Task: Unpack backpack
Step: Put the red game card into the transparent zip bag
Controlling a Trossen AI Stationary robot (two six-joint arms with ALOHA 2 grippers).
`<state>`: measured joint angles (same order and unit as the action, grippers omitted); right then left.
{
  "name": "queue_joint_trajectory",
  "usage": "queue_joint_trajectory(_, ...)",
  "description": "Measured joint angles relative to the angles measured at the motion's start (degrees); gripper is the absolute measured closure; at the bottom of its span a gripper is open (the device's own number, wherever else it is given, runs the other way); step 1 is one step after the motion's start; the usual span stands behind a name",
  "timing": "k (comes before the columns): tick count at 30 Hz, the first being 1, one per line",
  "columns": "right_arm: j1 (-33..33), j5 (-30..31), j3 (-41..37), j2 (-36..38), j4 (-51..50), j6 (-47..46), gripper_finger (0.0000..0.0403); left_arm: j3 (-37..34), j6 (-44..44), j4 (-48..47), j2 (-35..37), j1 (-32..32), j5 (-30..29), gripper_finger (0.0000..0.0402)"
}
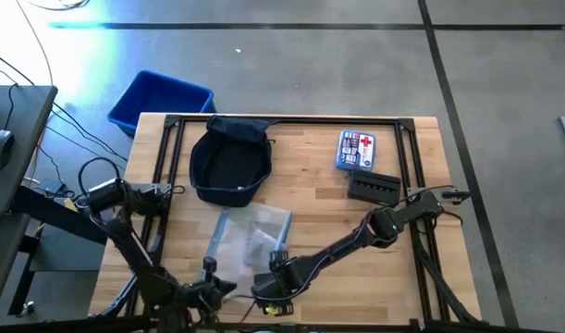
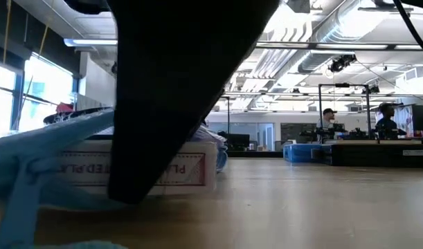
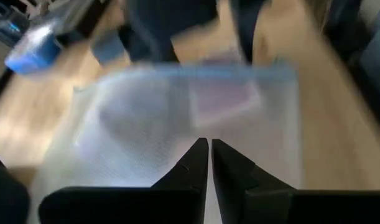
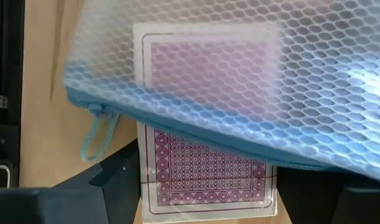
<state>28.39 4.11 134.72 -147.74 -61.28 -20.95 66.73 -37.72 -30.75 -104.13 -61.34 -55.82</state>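
Backpack point(image 1: 230, 165) at 11 o'clock from table centre, mouth up, dark lining showing. Clear mesh zip pouch point(image 1: 251, 236) flat on table point(image 1: 310, 185) at 6 o'clock of backpack, apart from it.

Left gripper point(image 3: 208, 163) at near table edge, 7 o'clock of pouch, fingers pressed together at pouch edge; grip on pouch: cannot tell.

Right gripper point(image 4: 202, 186) at pouch's 5 o'clock corner, fingers spread either side of card box point(image 4: 205, 165) poking from pouch mouth.

First-aid packet point(image 1: 356, 150) and black case point(image 1: 373, 188) at 2 o'clock. Blue bin point(image 1: 160, 100) beyond table's 11 o'clock corner.
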Motion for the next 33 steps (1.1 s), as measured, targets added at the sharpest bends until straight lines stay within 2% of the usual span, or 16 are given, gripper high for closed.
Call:
queue_joint_trajectory(2, 0.1, -0.4, 0.0, 0.1, 0.2, -0.1, 0.0123, 2.8, -5.3, -6.0, 0.5, -0.8, 0.0, 0.0401)
queue_joint_trajectory(4, 0.1, -1.9, 0.1, 0.1, 0.3, -0.9, 0.0123, 5.0, -15.1, -14.2, 0.5, -1.3, 2.4, 0.0401)
queue_joint_trajectory(7, 0.0, -4.2, 0.1, 0.1, 2.6, -1.1, 0.0123, 5.2, -30.9, -22.6, 0.8, -2.1, 10.1, 0.0401)
queue_joint_trajectory(10, -0.4, -3.4, 0.2, 0.3, 3.2, -1.1, 0.0123, 2.8, -44.8, -28.9, 0.6, -2.9, 20.0, 0.0401)
queue_joint_trajectory(14, -0.8, -2.3, 0.2, 0.3, 6.5, -1.0, 0.0123, -2.3, -57.9, -29.4, 0.2, -4.3, 32.5, 0.0401)
queue_joint_trajectory(18, -1.1, -1.8, 0.2, 0.3, 9.2, -0.6, 0.0123, -6.8, -63.1, -27.2, -0.9, -5.4, 40.8, 0.0401)
queue_joint_trajectory(22, -1.5, -1.0, 0.2, 0.3, 10.3, -0.5, 0.0123, -9.6, -64.1, -24.1, -1.9, -6.4, 39.1, 0.0401)
queue_joint_trajectory(26, -2.2, -1.4, 0.2, 0.3, 9.1, -1.0, 0.0123, -9.6, -62.3, -22.3, -2.2, -7.3, 30.8, 0.0401)
queue_joint_trajectory(33, -3.0, -5.9, 0.2, 1.5, 2.7, -1.9, 0.0123, -10.4, -60.5, -18.1, -2.9, -6.6, 15.7, 0.0401)
